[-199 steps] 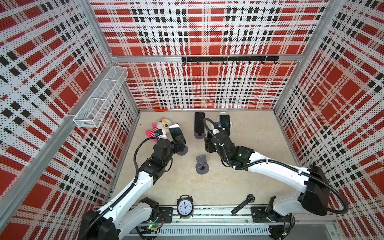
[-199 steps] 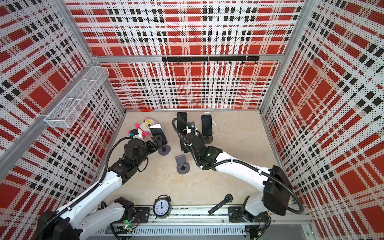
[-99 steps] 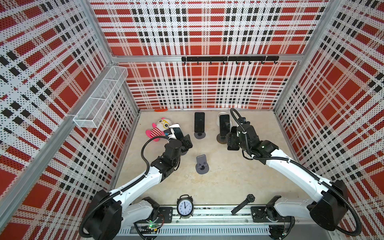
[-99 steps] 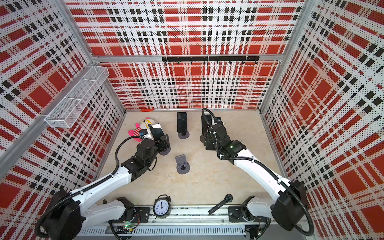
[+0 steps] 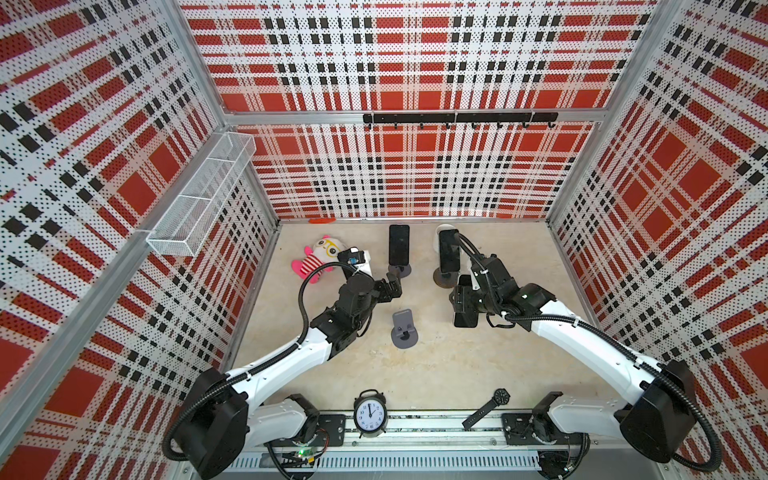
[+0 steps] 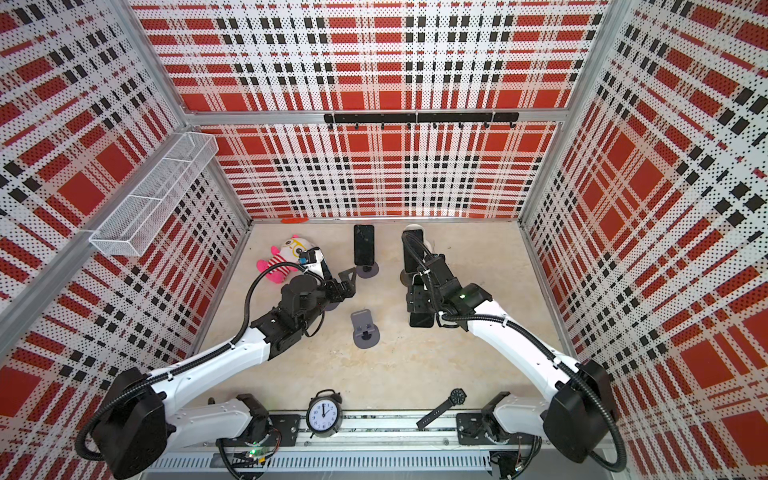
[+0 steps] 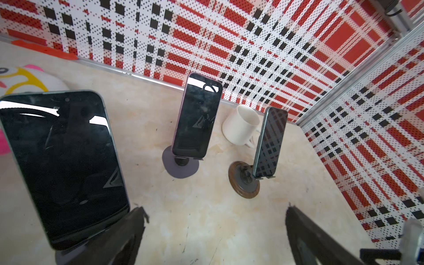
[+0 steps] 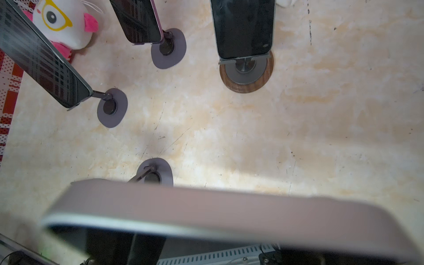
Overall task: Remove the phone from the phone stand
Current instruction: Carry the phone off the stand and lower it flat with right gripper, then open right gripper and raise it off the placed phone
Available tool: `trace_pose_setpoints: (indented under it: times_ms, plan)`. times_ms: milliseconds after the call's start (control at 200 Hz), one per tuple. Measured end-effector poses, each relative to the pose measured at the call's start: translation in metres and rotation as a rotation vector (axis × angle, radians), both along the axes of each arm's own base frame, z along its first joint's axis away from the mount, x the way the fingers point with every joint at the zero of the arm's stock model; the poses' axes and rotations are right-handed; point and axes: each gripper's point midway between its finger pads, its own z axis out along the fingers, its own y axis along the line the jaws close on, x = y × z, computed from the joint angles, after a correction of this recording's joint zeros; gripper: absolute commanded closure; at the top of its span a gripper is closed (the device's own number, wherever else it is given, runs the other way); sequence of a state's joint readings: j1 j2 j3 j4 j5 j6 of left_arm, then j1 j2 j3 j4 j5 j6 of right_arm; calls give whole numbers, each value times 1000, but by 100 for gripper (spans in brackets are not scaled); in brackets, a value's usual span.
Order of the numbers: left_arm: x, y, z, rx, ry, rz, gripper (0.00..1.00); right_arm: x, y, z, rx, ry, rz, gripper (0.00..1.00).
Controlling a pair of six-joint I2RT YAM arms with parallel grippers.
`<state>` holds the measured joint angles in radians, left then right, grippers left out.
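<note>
A: phone [image 5: 464, 319] where?
B: off the grey stand [image 5: 404, 330], clamped in right gripper [image 5: 463, 301], right of centre in both top views
A: axis?
B: long axis top-to-bottom there; short end left-to-right across the lower frame in right wrist view
A: holders?
B: wood-ringed stand [image 5: 444, 277], rear stand [image 5: 402, 271], left stand [image 8: 112, 107] each prop a handset [image 5: 399, 245]; white mug [image 7: 243, 125] behind the wood-ringed one. left gripper [image 5: 395, 284] jaws wide apart, gripping nothing

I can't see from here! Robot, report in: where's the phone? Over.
Left gripper open, empty. Right gripper shut on phone, off the grey stand. Other phones on stands close behind.
</note>
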<state>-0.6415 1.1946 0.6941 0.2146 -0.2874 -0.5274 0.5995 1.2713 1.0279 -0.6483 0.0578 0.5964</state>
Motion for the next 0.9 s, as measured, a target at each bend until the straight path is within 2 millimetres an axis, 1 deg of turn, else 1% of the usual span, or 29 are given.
trace_pose_setpoints:
  times_ms: [105,230,491,691,902]
  plan:
    - [-1,0,5,-4,-20,-3,2,-9,0,-15,-3,49,19,28]
    - [-1,0,5,0,-23,-4,2,-23,-2,-40,-28,142,47,29]
    - [-1,0,4,2,-25,-6,2,-46,-4,-89,-83,313,88,29]
    - [0,0,3,6,-26,-4,2,-58,-9,-120,-133,401,111,30]
    - [1,3,1,24,-31,6,2,-66,-16,-146,-187,474,110,30]
